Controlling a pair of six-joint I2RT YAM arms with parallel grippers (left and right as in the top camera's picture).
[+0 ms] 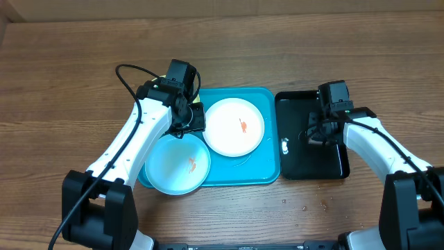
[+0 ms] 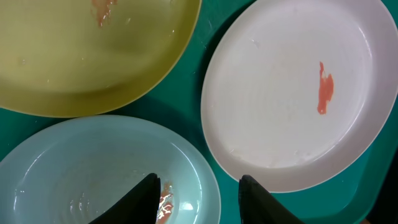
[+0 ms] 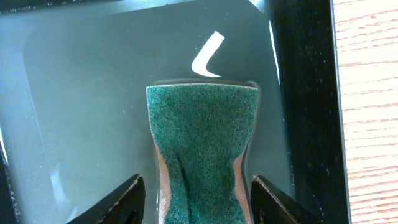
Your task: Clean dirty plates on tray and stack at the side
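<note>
on the wood-grain desk (image 1: 277, 42), the turquoise tray (image 1: 267, 173) held three smeared plates (image 1: 229, 135); the left hand (image 2: 198, 196) hung spread above them, the right hand (image 3: 198, 202) hung open around a green sponge (image 3: 202, 130) in the black tray (image 1: 312, 163).

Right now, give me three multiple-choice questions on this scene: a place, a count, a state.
1. Where is the sponge? A on a plate; B at the black tray; C on bare table.
2. How many plates show orange smears? A one; B two; C three.
3. The left end effector is: A open; B shut on a plate; C shut on the sponge.
B: the right end effector is open around it there. C: yellow-green plate, white plate and light blue plate each bear one. A: its fingers stand apart.
</note>
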